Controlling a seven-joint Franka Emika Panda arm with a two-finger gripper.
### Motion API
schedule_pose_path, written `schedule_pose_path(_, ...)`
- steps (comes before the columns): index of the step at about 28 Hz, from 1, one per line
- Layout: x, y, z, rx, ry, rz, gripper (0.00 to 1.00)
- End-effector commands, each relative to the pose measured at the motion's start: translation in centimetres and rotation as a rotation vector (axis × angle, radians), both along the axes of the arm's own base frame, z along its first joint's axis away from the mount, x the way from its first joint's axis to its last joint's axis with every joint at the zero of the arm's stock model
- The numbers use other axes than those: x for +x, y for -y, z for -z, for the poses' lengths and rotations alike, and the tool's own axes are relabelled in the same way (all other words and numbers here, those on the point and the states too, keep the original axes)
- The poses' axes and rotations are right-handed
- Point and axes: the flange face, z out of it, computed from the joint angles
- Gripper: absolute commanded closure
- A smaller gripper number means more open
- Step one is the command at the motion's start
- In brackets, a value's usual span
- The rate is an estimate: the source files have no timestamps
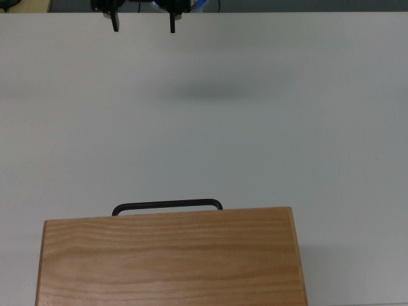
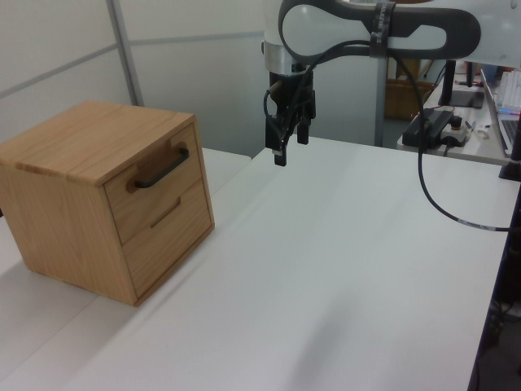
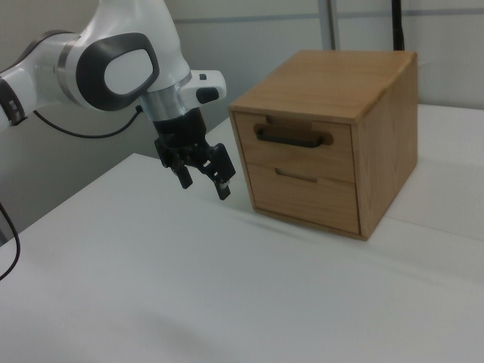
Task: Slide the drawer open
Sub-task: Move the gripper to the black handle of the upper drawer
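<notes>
Hovering above the white table [image 2: 342,269], my gripper [image 3: 203,177] hangs with its two black fingers [image 1: 115,22] spread apart and nothing between them, pointing down, well clear of the tabletop. In the top view it sits at the far edge, its soft shadow [image 1: 204,94] on the table below. The white arm [image 3: 113,72] rises behind it, a black cable [image 2: 440,195] trailing off the table's right side in the left view.

Well apart from the gripper stands the wooden cabinet [image 2: 73,220], near the left view's left and the right view's right. The drawer [image 3: 302,149] is the upper of two fronts, flush with the cabinet face and shut. Its front faces the gripper across open table. The black bar handle [image 1: 167,206] runs level along the front, its long axis lying left to right in the top view, jutting just past the cabinet top's edge. The lower front [image 3: 306,195] carries only a thin slot.
</notes>
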Motion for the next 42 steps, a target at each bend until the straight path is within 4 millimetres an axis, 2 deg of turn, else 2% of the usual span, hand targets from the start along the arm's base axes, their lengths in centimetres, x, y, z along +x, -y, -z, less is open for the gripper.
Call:
schedule_pose_path(1, -0.1, 0.2, 0.3, -0.003, -0.015, -0.025, 0.00)
schedule_pose_path(7, 1.4, -0.3, 1.4, 0.002, 0.024, -0.012, 0.00)
schedule_pose_path(14, 2.7, -0.8, 1.3, 0.056, 0.106, 0.098, 0.00)
schedule_pose_path(22, 4.4, -1.7, 1.4, 0.128, 0.201, 0.405, 0.00)
schedule_pose_path(27, 5.7, -2.0, 1.9, 0.193, 0.252, 0.685, 0.00)
schedule_pose_path(28, 6.3, -2.1, 2.5, 0.208, 0.264, 0.774, 0.00)
schedule_pose_path(33, 7.6, -2.2, 3.1, 0.266, 0.286, 0.981, 0.00)
schedule_pose_path(39, 8.8, -2.1, 4.8, 0.290, 0.284, 1.178, 0.00)
schedule_pose_path(42, 9.9, -2.2, 5.0, 0.318, 0.292, 1.252, 0.00)
